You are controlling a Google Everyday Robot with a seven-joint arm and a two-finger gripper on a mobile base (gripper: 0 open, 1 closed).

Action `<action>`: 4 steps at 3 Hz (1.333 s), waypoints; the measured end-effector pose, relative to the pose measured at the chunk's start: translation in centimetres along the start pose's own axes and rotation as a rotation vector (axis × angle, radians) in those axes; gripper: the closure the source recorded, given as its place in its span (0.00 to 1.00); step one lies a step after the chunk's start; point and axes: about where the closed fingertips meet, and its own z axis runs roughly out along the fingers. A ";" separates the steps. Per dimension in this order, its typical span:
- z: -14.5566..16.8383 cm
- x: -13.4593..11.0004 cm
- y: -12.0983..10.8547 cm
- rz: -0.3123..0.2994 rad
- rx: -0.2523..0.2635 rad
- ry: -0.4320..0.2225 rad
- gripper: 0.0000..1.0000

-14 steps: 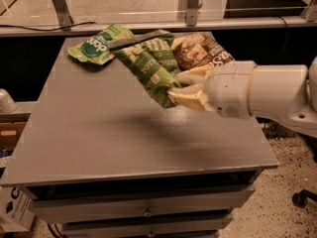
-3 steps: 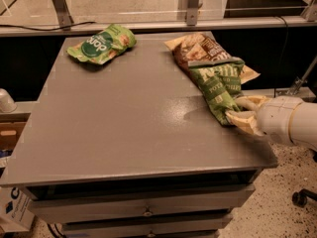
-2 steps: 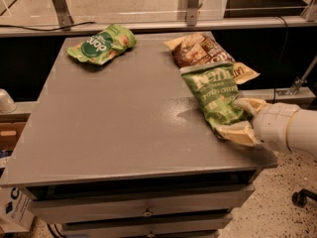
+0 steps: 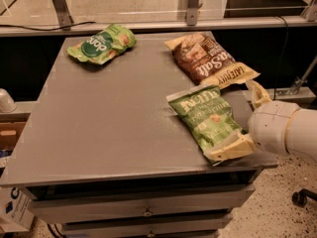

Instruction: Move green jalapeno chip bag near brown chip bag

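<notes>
Camera view showed the grey table [image 4: 99,133] filling most of the frame, with drawer fronts below its front edge. The white arm [image 4: 285,130] entered at 3 o'clock and was cut off by the frame edge, so its upper links were hidden. The gripper [image 4: 232,119] sat at the table's 4 o'clock corner, jaws spread wide and gripping nothing. One of its fingers [image 4: 258,94] stood beyond the table's right edge; the other lay at the green bag's near end. The brown chip bag [image 4: 208,58] lay flat at 1 o'clock. The green jalapeno chip bag [image 4: 205,118] lay flat at 4 o'clock, just beside the brown bag's near end; whether the two touched could not be determined. A smaller green bag [image 4: 101,43] lay at 11 o'clock, well apart. Placement appeared complete. Recommended procedure: withdraw the spread gripper straight toward 3 o'clock, lifting the lower finger clear so the bag was not dragged off the edge. Contact between that finger and the bag was hard to make out.
</notes>
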 end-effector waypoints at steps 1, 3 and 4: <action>-1.3 -4.1 0.0 -0.058 0.015 -0.064 0.00; -1.6 -4.6 0.0 -0.062 0.014 -0.091 0.00; -2.4 -3.5 -2.9 -0.044 0.065 -0.097 0.00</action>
